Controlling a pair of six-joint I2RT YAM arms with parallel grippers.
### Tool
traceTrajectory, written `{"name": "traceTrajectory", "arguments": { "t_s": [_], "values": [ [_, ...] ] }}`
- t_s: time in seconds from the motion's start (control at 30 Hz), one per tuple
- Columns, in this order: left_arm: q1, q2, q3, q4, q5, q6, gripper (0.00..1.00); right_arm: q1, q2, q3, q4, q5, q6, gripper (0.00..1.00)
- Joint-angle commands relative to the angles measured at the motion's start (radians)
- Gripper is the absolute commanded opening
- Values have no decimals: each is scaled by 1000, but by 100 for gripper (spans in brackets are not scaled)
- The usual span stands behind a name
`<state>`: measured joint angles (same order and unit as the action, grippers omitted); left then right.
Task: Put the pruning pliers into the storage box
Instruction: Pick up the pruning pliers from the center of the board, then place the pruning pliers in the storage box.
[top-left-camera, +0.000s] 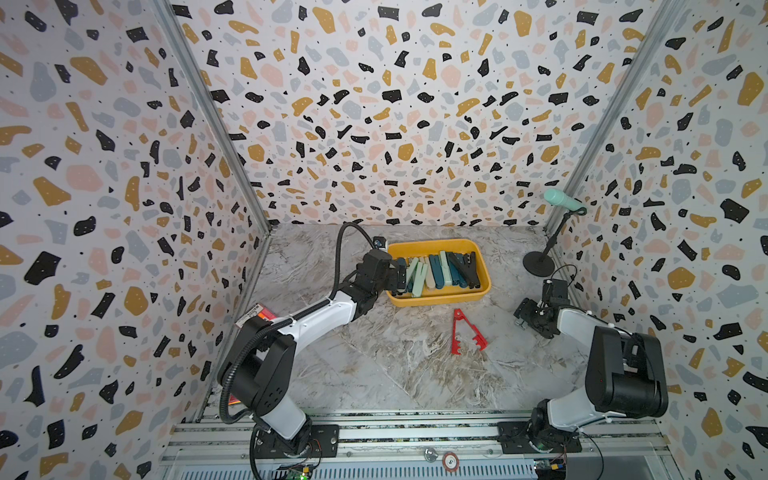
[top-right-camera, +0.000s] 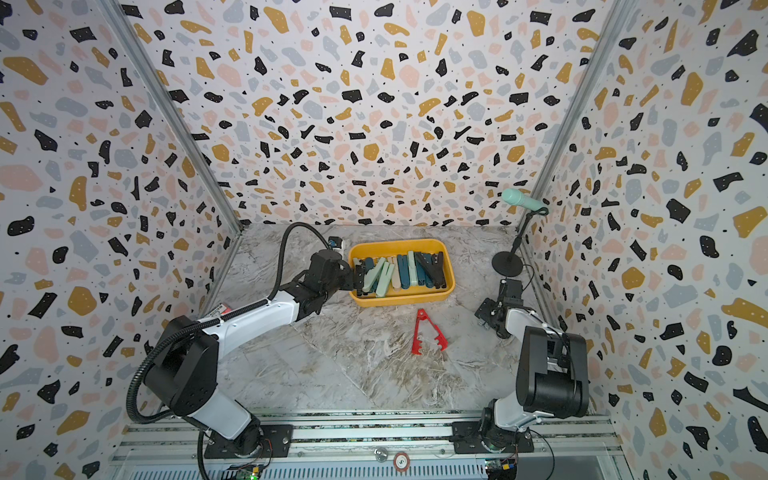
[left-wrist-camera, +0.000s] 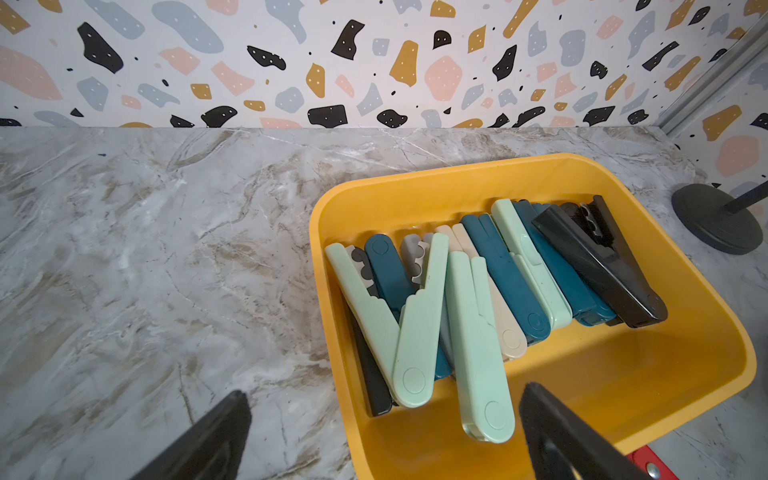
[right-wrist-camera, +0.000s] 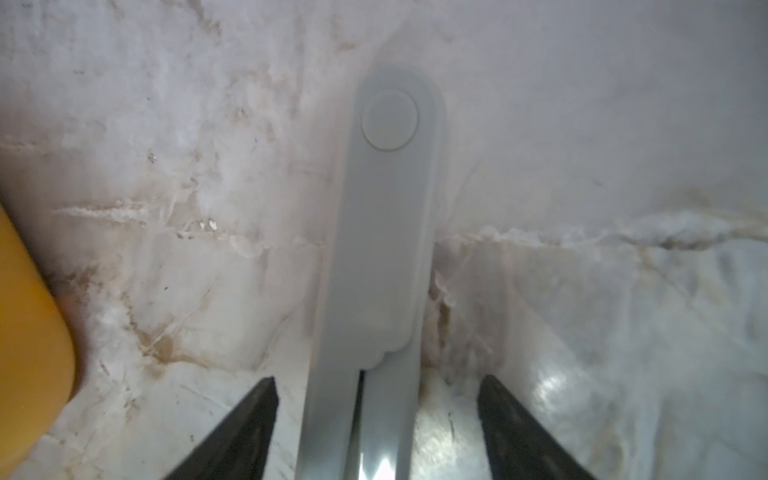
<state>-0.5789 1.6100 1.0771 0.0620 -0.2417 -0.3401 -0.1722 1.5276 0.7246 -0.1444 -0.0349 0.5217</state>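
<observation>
**A:** Where do we stand on the job?

**B:** Most of the pliers (top-left-camera: 436, 270) lie in the box (top-left-camera: 436, 243), which sits toward the back edge of the bench (top-left-camera: 374, 374). Two are out. A red pair (top-left-camera: 465, 332) lies splayed on the bench just in front of the box, and a grey pair (right-wrist-camera: 374, 249) lies flat near the right edge.

**A:** Which step are we in?

**B:** We judge it to be the pick of the grey pair. Our right claw (right-wrist-camera: 378, 380) is down at the bench, jaws partly open astride the grey arms. A gap shows on each side, so it grips nothing yet.

**A:** And the left claw?

**B:** Our left claw (left-wrist-camera: 385, 390) hangs wide open and empty over the box's left end, with its arm stretched forward from the base.

**A:** What is the right arm's pose?

**B:** It is folded close to its base, with the wrist low. In both top views the claw hides the grey pair.

**A:** What does the next move call for?

**B:** We think it calls for closing squarely on both grey arms, so the pair does not splay, then lifting it clear of the box's rim. Grey blends into the marble, so alignment matters.
</observation>
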Motion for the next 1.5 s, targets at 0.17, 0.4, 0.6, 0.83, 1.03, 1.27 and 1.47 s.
{"name": "traceTrajectory", "arguments": {
  "t_s": [0.17,0.4,0.6,0.83,1.03,1.27,1.47],
  "values": [
    [16,-48,-23,18,-29,4,100,-9,-7,49,-32,-23,-57,16],
    [106,-109,-131,82,2,-74,99,73,-226,95,-87,66,-73,6],
    [159,-143,-207,84,-40,-126,99,341,-201,289,-98,126,-89,6],
    [195,-187,-276,87,-65,-147,99,592,112,601,-155,166,-235,6],
    [214,-217,-307,82,-73,-144,99,607,329,739,-196,143,-279,7],
    [226,-212,-313,78,-66,-141,99,608,442,803,-241,95,-293,12],
    [229,-189,-300,80,-51,-142,99,608,463,815,-254,80,-275,31]
  ]
}}
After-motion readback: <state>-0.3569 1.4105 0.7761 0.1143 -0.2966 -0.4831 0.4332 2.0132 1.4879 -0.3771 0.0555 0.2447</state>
